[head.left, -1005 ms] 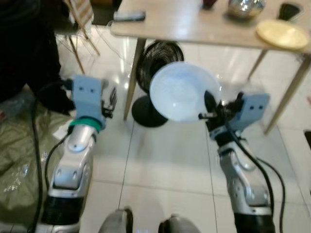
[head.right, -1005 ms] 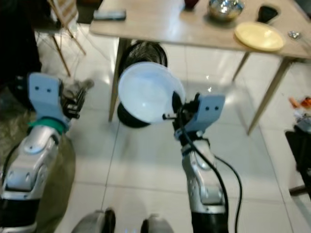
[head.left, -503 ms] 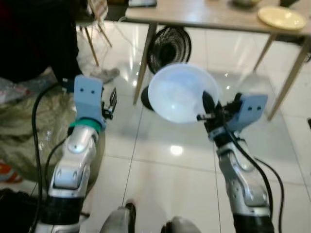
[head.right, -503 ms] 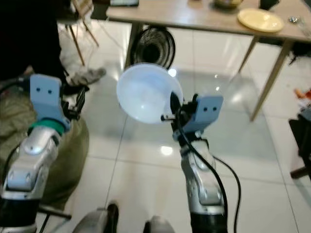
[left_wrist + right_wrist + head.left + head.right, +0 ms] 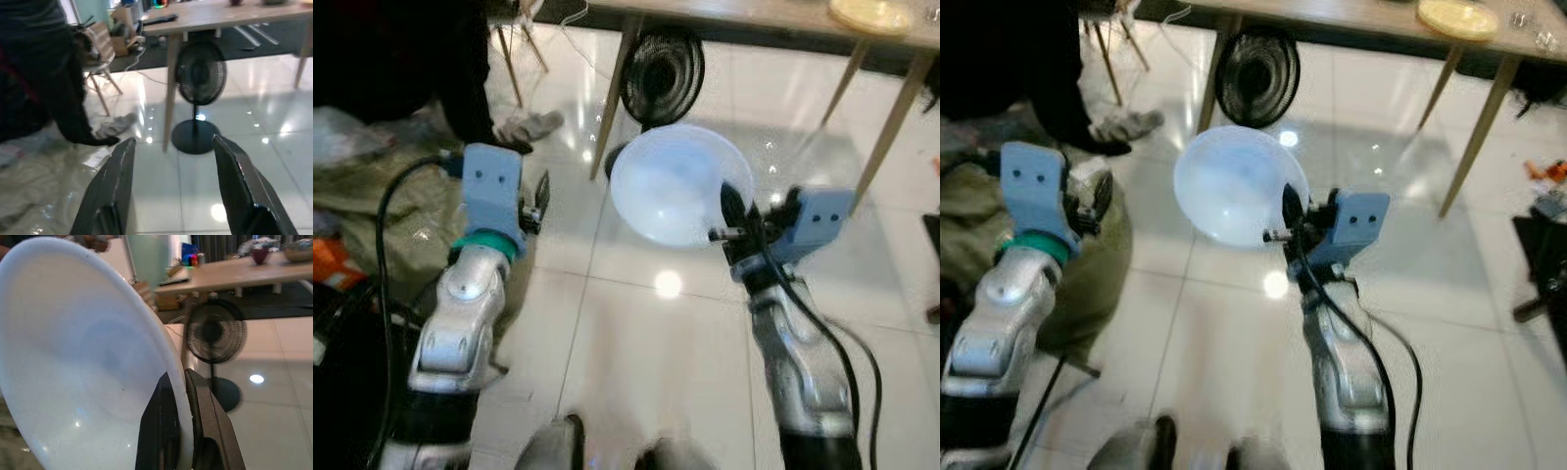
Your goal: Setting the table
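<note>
With the right gripper (image 5: 732, 217) pinching the white bowl (image 5: 677, 184) by its rim, the table (image 5: 1351, 14) lies ahead (left gripper (image 5: 171, 186) spread, empty).

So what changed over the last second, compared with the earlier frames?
The view shifted: the wooden table sits further up the frame, so the camera moved, not the objects. The right end effector still clamps the rim of the round white bowl; the left end effector stays open and empty.

You are in a home's dining area: glossy white floor tiles (image 5: 636, 362), a wooden table (image 5: 1332, 12) with a yellow plate (image 5: 1456, 17), a black standing fan (image 5: 199, 83) beneath, and a folding chair (image 5: 100, 54) nearby.
</note>
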### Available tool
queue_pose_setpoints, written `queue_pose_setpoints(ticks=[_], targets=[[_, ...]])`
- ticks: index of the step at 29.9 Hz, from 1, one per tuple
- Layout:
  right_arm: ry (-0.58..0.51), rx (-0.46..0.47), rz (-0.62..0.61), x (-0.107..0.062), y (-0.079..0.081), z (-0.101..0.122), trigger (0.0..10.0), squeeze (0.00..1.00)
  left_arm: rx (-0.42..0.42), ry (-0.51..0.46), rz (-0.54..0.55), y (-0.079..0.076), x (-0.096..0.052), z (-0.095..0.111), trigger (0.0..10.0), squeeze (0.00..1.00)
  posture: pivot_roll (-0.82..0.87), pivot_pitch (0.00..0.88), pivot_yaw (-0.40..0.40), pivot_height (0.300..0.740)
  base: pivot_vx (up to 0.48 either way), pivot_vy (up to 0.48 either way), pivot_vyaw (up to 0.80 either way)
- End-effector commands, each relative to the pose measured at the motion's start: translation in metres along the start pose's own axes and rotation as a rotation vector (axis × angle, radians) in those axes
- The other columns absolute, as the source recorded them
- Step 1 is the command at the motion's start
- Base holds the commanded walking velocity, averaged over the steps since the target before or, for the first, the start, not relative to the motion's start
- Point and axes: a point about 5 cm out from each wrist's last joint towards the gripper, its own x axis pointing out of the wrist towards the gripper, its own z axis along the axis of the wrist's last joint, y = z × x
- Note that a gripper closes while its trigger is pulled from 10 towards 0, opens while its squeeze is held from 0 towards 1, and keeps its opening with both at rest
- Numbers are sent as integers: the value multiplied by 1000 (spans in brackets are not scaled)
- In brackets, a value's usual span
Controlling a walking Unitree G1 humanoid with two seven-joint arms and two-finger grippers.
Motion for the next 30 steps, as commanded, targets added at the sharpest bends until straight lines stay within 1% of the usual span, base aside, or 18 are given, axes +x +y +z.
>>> queue_pose_setpoints(ticks=[1,18,20,25,30], targets=[[-15,-1,-13,-2,-2,2,10000,0,9,9,-10,-2,0,-2,10000,0,-14,0,31,740,-416,0,0],[-13,-4,-14,-2,-2,1,10000,0,4,4,-12,-3,2,-2,10000,0,-18,0,34,740,-399,0,0],[-13,-5,-14,-2,-2,1,10000,0,1,3,-12,-3,2,-2,10000,0,-20,0,33,740,0,0,0],[-13,-4,-15,-2,-2,1,10000,0,-39,5,-30,-6,3,0,10000,0,-20,0,32,740,0,0,0],[-13,-4,-15,-2,-2,1,10000,0,-44,8,-30,-7,3,-1,10000,0,-20,0,32,740,0,0,0]])
